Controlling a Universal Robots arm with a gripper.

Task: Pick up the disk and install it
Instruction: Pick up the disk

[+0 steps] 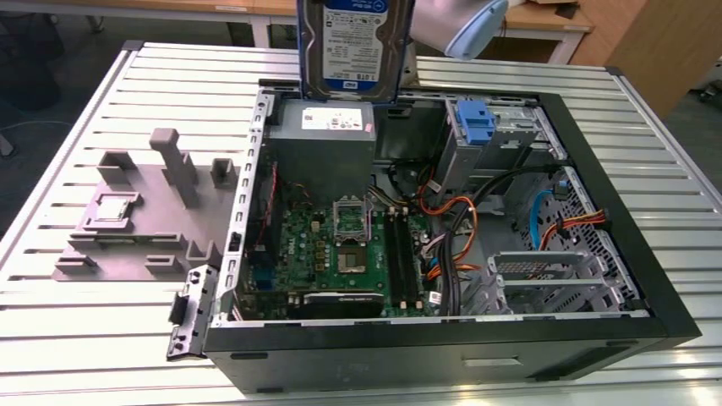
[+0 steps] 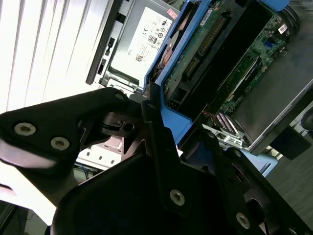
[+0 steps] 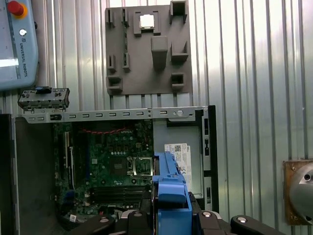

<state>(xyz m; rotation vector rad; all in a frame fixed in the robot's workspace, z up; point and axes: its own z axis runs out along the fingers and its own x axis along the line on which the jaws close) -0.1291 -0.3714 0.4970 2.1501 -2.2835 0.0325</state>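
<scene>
- Disk [image 1: 355, 42]: a blue-and-white label covers its face in the exterior view. It carries rows of fine print too small to make out and, near the lower edge, a larger "1.0TB" above a white "WD" block.
- Grey box [image 1: 321, 156] at the case's [image 1: 665, 313] far edge, toward the exterior view's left: a white sticker [image 1: 335, 121] with a red patch at one corner.
- The same sticker [image 2: 146, 41] in the second wrist view: lines of small print, several round and square approval marks and a code square. No words can be made out.
- Pendant [image 3: 17, 44] at the table's [image 3: 254, 73] corner: one line of capital letters, a maker's name, runs along its edge below a red button [image 3: 14, 7].
</scene>
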